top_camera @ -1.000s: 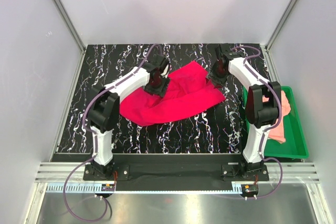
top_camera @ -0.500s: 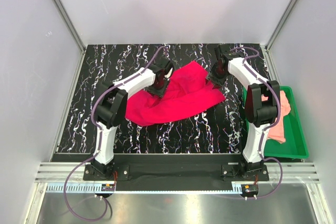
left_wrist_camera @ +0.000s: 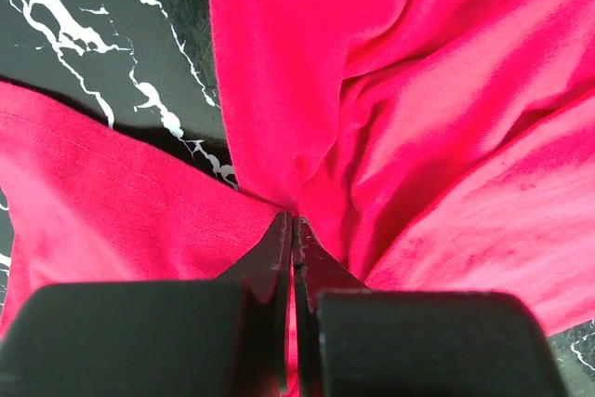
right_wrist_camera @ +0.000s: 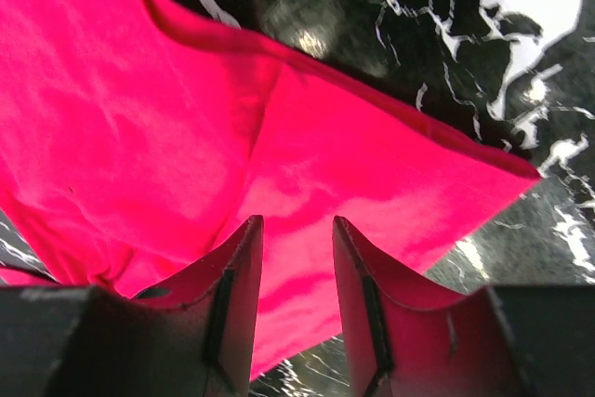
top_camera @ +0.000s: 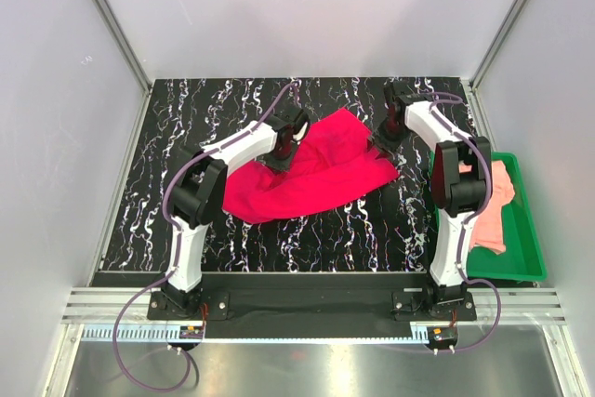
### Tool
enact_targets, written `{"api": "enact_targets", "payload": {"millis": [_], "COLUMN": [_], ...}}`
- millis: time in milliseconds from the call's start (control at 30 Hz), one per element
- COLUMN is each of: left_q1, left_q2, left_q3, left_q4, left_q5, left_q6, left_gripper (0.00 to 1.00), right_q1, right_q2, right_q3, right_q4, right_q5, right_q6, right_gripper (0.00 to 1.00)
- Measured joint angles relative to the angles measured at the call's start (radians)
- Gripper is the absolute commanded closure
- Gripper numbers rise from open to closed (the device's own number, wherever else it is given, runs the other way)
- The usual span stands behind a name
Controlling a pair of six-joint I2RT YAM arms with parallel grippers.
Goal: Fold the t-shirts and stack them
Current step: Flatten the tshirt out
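Top external view: the red t-shirt [top_camera: 321,169] lies crumpled and unfolded at the centre of the marbled surface [top_camera: 186,127]. Its near-left part is spread flat and its far-right part is creased. The pink t-shirt [top_camera: 499,194] sits bunched in the green tray [top_camera: 532,246] at the right edge, well apart from the red one.

Left wrist view: the left gripper [left_wrist_camera: 293,226] has its fingers pressed together on a pinched ridge of the red t-shirt, where two creases meet at the far-left edge.

Right wrist view: the right gripper [right_wrist_camera: 297,228] has its fingers apart, poised just above the cloth near the far-right corner, with nothing held between them.

Change over the last second: the left arm has swung its elbow inward and closed its gripper [top_camera: 281,151]. The right gripper [top_camera: 383,139] has barely shifted, and the outline of the cloth is almost unaltered.

Interpretation: the left side appears to have secured its hold, while the right side has not yet closed on its corner. The task therefore seems to be at an early stage. The red t-shirt probably needs a second grasp before it can be stretched flat for folding. No fold is made, and nothing is stacked.
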Motion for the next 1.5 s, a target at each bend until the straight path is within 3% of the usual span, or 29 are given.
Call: {"api": "enact_targets", "payload": {"millis": [800, 1133, 1233, 1400, 1500], "left_q1": [0.000, 0.000, 0.000, 0.000, 0.000], "left_q2": [-0.222, -0.288, -0.314, -0.366, -0.395], "left_q3": [-0.020, -0.034, -0.034, -0.034, -0.034], "left_q4": [-0.030, -0.041, -0.043, -0.052, -0.065], "left_q5": [-0.005, -0.010, -0.011, -0.016, -0.023], "left_q6": [-0.074, -0.087, -0.090, -0.097, -0.104], "left_gripper": [1.00, 1.00, 1.00, 1.00, 1.00], "right_q1": [0.000, 0.000, 0.000, 0.000, 0.000], "right_q2": [0.177, 0.195, 0.195, 0.195, 0.195], "right_q3": [0.178, 0.170, 0.154, 0.151, 0.151], "right_q4": [-0.029, -0.046, -0.047, -0.048, -0.047], "right_q5": [0.003, -0.003, -0.003, -0.003, -0.001], "right_q6": [0.097, 0.109, 0.110, 0.111, 0.110], "right_gripper": [0.62, 0.64, 0.67, 0.84, 0.87]}}
